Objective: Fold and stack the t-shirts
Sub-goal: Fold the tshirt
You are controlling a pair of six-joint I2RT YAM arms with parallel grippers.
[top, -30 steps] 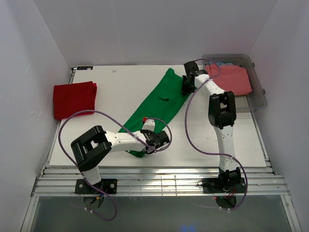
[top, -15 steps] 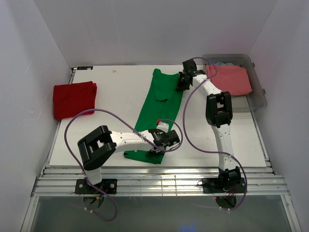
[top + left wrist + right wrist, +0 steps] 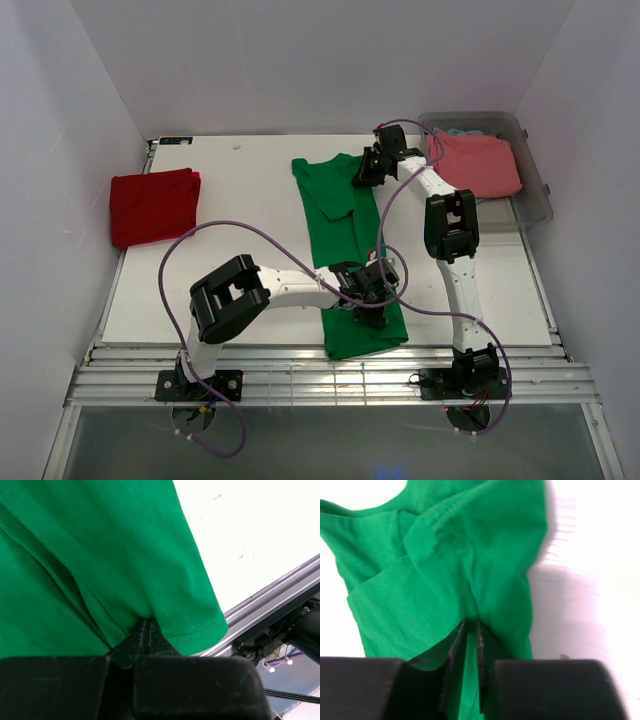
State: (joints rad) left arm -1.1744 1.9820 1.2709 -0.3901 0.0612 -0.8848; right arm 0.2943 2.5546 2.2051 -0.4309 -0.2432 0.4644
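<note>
We read this as the spreading step. The bright green short-sleeved cotton t-shirt [image 3: 345,215] lies stretched lengthwise down the middle of the white table [image 3: 240,200], collar end far and hem at the near edge. It is held at both ends, so the cloth lies flat and straight for folding. The left gripper [image 3: 145,632] is clamped tight on the hem corner, anchoring the near end. At the far shoulder, the right gripper [image 3: 468,635] has its jaws a narrow slit apart, with cloth gathered at the tips. Whether it actually pinches the fabric we cannot tell. The folded deep red t-shirt [image 3: 152,205] sits well apart at the left, likely marking the stacking spot. A salmon-pink t-shirt [image 3: 480,162] waits in the clear plastic bin [image 3: 535,190].
</note>
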